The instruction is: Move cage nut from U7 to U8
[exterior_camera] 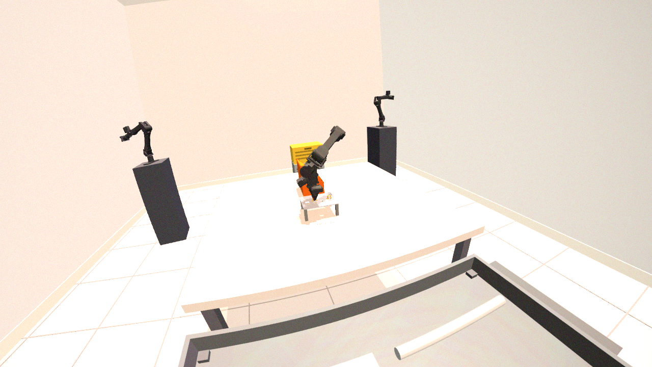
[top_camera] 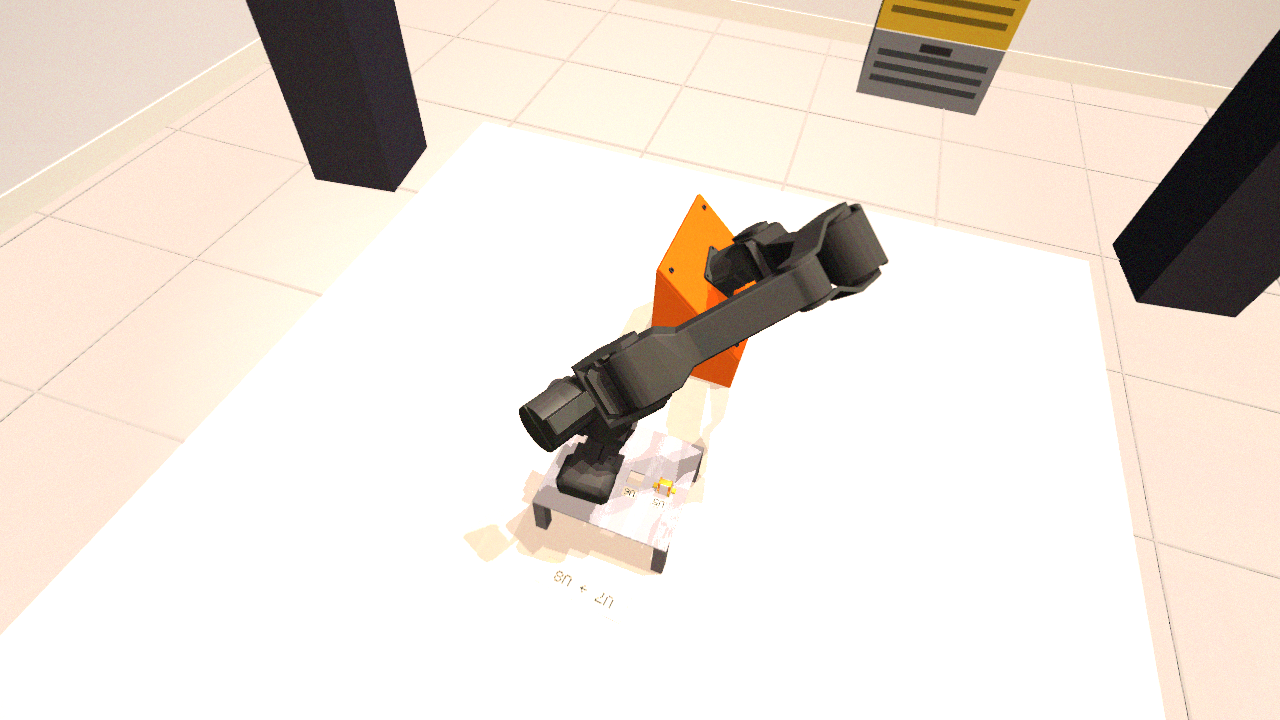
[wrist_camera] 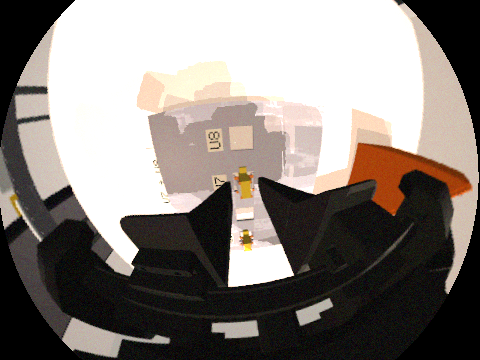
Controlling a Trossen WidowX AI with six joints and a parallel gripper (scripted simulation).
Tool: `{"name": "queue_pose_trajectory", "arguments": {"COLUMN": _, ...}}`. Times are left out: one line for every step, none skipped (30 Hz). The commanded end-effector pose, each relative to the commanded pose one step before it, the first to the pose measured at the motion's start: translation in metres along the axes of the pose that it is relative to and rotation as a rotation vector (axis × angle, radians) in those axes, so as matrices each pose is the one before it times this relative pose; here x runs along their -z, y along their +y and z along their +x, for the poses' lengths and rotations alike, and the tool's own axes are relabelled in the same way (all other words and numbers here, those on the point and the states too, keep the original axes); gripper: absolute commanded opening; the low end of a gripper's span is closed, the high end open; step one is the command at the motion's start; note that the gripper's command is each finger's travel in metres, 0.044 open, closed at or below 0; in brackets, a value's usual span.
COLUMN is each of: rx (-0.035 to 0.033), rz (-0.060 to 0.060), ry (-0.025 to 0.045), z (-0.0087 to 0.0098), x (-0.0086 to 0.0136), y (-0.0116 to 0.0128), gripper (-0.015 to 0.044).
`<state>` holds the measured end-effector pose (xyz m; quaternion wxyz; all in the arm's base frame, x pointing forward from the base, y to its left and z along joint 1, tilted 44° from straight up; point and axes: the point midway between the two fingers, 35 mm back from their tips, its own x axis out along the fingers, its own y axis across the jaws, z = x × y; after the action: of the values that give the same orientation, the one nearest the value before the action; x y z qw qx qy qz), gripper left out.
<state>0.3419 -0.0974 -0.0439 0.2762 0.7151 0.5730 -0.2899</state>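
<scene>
The yellow cage nut (wrist_camera: 244, 186) sits at hole U7 of the grey rail plate (wrist_camera: 182, 162) (top_camera: 635, 526). My gripper (wrist_camera: 245, 180) (exterior_camera: 314, 199) points down at the plate, its fingers partly open. In the wrist view the fingertips stand left and right of the U7 nut, with a narrow gap showing on each side. The fingertips' height over the plate is hard to tell. The square hole U8 (wrist_camera: 241, 137) is empty, beyond the nut. The other nut (wrist_camera: 246, 240) (top_camera: 664, 487) sits at U5. In the top view my gripper hides U7 and U8. The nut's underside is hidden.
The empty hole U6 (wrist_camera: 244, 214) (top_camera: 635, 478) lies between the two nuts. The plate stands on short dark legs (top_camera: 658, 559) on the white table (top_camera: 850, 537). An orange stand (top_camera: 684, 246) (wrist_camera: 380, 175) is behind the plate, beside the arm. A printed U7-to-U8 label lies in front.
</scene>
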Motion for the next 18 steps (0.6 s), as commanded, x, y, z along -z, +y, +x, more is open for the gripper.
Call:
{"name": "queue_pose_trajectory", "arguments": {"rx": 0.00046, "rz": 0.0051, "ry": 0.00321, "z": 0.00114, "x": 0.00066, "y": -0.00066, "gripper": 0.012}}
{"name": "queue_pose_trajectory", "arguments": {"rx": 0.0, "rz": 0.0, "ry": 0.0, "z": 0.0, "x": 0.0, "y": 0.0, "gripper": 0.012}}
{"name": "queue_pose_trajectory", "arguments": {"rx": -0.00033, "rz": -0.005, "ry": -0.00317, "z": -0.00109, "x": -0.00062, "y": 0.00061, "gripper": 0.0113}}
{"name": "queue_pose_trajectory", "arguments": {"rx": 0.0, "rz": 0.0, "ry": 0.0, "z": 0.0, "x": 0.0, "y": 0.0, "gripper": 0.0107}}
{"name": "queue_pose_trajectory", "arguments": {"rx": 0.0, "rz": 0.0, "ry": 0.0, "z": 0.0, "x": 0.0, "y": 0.0, "gripper": 0.01}}
{"name": "queue_pose_trajectory", "arguments": {"rx": 0.0, "rz": 0.0, "ry": 0.0, "z": 0.0, "x": 0.0, "y": 0.0, "gripper": 0.0093}}
{"name": "queue_pose_trajectory", "arguments": {"rx": 0.0, "rz": 0.0, "ry": 0.0, "z": 0.0, "x": 0.0, "y": 0.0, "gripper": 0.0087}}
{"name": "queue_pose_trajectory", "arguments": {"rx": 0.0, "rz": 0.0, "ry": 0.0, "z": 0.0, "x": 0.0, "y": 0.0, "gripper": 0.008}}
{"name": "queue_pose_trajectory", "arguments": {"rx": 0.0, "rz": 0.0, "ry": 0.0, "z": 0.0, "x": 0.0, "y": 0.0, "gripper": 0.0073}}
{"name": "queue_pose_trajectory", "arguments": {"rx": 0.0, "rz": 0.0, "ry": 0.0, "z": 0.0, "x": 0.0, "y": 0.0, "gripper": 0.0067}}
{"name": "queue_pose_trajectory", "arguments": {"rx": 0.0, "rz": 0.0, "ry": 0.0, "z": 0.0, "x": 0.0, "y": 0.0, "gripper": 0.006}}
{"name": "queue_pose_trajectory", "arguments": {"rx": 0.0, "rz": 0.0, "ry": 0.0, "z": 0.0, "x": 0.0, "y": 0.0, "gripper": 0.0053}}
{"name": "queue_pose_trajectory", "arguments": {"rx": 0.0, "rz": 0.0, "ry": 0.0, "z": 0.0, "x": 0.0, "y": 0.0, "gripper": 0.0047}}
{"name": "queue_pose_trajectory", "arguments": {"rx": 0.0, "rz": 0.0, "ry": 0.0, "z": 0.0, "x": 0.0, "y": 0.0, "gripper": 0.004}}
{"name": "queue_pose_trajectory", "arguments": {"rx": 0.0, "rz": 0.0, "ry": 0.0, "z": 0.0, "x": 0.0, "y": 0.0, "gripper": 0.0033}}
{"name": "queue_pose_trajectory", "arguments": {"rx": 0.0, "rz": 0.0, "ry": 0.0, "z": 0.0, "x": 0.0, "y": 0.0, "gripper": 0.0028}}
{"name": "queue_pose_trajectory", "arguments": {"rx": 0.0, "rz": 0.0, "ry": 0.0, "z": 0.0, "x": 0.0, "y": 0.0, "gripper": 0.0028}}
{"name": "queue_pose_trajectory", "arguments": {"rx": 0.0, "rz": 0.0, "ry": 0.0, "z": 0.0, "x": 0.0, "y": 0.0, "gripper": 0.0028}}
